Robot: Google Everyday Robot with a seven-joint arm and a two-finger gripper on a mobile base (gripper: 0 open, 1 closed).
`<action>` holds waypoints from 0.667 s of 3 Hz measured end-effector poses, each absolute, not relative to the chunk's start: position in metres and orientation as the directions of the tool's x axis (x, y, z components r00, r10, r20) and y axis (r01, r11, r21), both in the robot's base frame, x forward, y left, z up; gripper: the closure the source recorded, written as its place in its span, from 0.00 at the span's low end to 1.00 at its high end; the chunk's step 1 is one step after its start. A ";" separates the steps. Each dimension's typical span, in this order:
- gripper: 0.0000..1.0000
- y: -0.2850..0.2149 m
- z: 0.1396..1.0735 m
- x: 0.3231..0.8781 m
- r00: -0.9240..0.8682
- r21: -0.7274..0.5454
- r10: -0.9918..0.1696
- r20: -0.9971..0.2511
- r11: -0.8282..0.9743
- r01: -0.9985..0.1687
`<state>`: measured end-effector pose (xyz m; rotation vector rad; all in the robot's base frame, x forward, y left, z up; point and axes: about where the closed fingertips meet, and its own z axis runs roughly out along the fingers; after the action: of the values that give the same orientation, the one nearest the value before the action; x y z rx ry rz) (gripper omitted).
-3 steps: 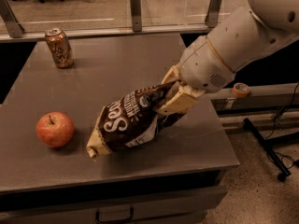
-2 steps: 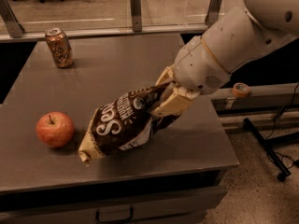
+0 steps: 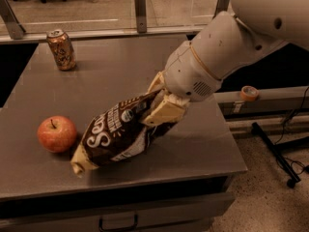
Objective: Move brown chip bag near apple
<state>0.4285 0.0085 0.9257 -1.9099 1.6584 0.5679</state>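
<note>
The brown chip bag (image 3: 116, 137), dark foil with white lettering and a tan sealed end, lies tilted on the grey table (image 3: 116, 71). Its lower left end is right beside the apple (image 3: 57, 134), almost touching it. The apple is red-orange with a short dark stem and sits near the table's left front. My gripper (image 3: 159, 108) is opening at the bag's upper right end, with tan fingers (image 3: 166, 111) by the foil. The white arm reaches in from the upper right.
An orange-brown soda can (image 3: 62, 49) stands at the table's back left. A railing with posts (image 3: 140, 4) runs behind the table. The table's front edge and a drawer handle (image 3: 118, 224) are below the bag. A roll of tape (image 3: 249, 93) sits on a ledge at the right.
The gripper has carried the chip bag leftward across the table, so the bag's lower end is now next to the apple. The apple and can have not moved.
</note>
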 end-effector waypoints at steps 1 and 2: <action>0.13 0.010 0.924 0.426 0.134 -0.122 -0.771 -0.622 -0.073 -0.990; 0.00 -0.004 0.924 0.437 0.085 -0.123 -0.789 -0.609 -0.012 -0.992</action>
<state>0.4367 -0.0043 0.9239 -1.8496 1.7511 0.5107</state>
